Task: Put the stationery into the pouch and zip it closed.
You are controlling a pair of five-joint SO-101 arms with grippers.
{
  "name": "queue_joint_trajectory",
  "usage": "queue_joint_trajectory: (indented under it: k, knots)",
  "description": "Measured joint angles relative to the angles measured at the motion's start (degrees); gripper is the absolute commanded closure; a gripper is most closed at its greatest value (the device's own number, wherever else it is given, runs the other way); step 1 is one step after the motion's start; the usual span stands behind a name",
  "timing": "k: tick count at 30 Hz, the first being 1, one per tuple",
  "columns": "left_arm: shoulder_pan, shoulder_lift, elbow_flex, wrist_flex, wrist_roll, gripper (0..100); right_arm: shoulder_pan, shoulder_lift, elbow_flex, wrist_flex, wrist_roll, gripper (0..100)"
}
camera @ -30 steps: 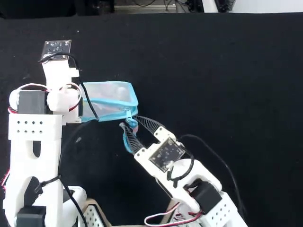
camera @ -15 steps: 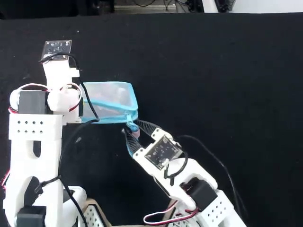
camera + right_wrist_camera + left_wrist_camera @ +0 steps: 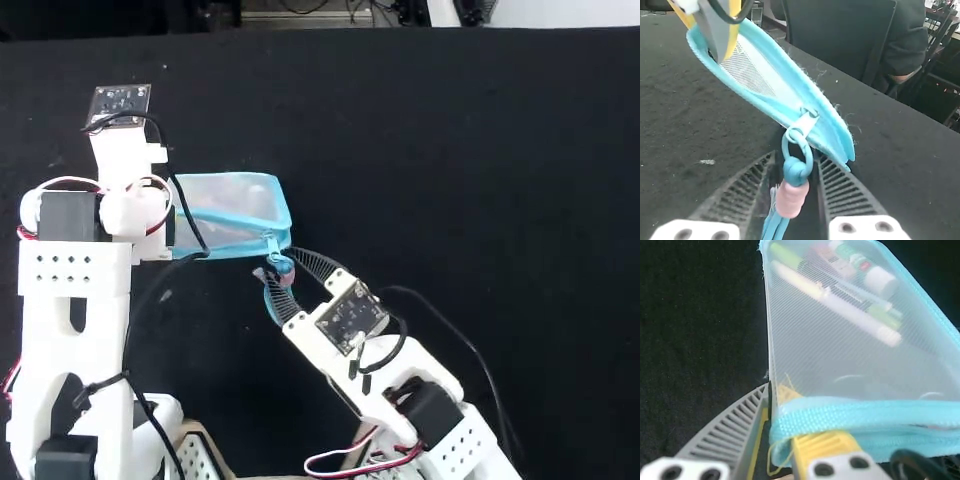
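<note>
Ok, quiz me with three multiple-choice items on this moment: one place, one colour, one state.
1. The pink bead hangs: A) between the fingers of the right end effector B) on a shelf C) in a drawer.
2. The edging of the pouch is: A) red B) light blue C) green.
3. The stationery is: A) in a cup B) inside the pouch C) on a book.
Answers: A, the bead sits between those fingers; B, the sewn band is blue; B, it shows through the pouch wall.

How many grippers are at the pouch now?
2. The left gripper clamps one end of the pouch; the right gripper straddles the zip pull at the other end.
</note>
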Motion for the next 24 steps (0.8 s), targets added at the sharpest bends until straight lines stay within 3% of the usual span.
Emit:
queue_joint_trajectory:
  k: [19, 24]
  knots:
    - [0.0, 0.0, 0.0, 0.0, 0.0, 97, 0.0, 0.0, -1.9, 1.7, -0.1, 89.6]
    - [0.0, 0.0, 0.0, 0.0, 0.0, 97, 0.0, 0.0, -2.5, 1.7, -4.1, 89.6]
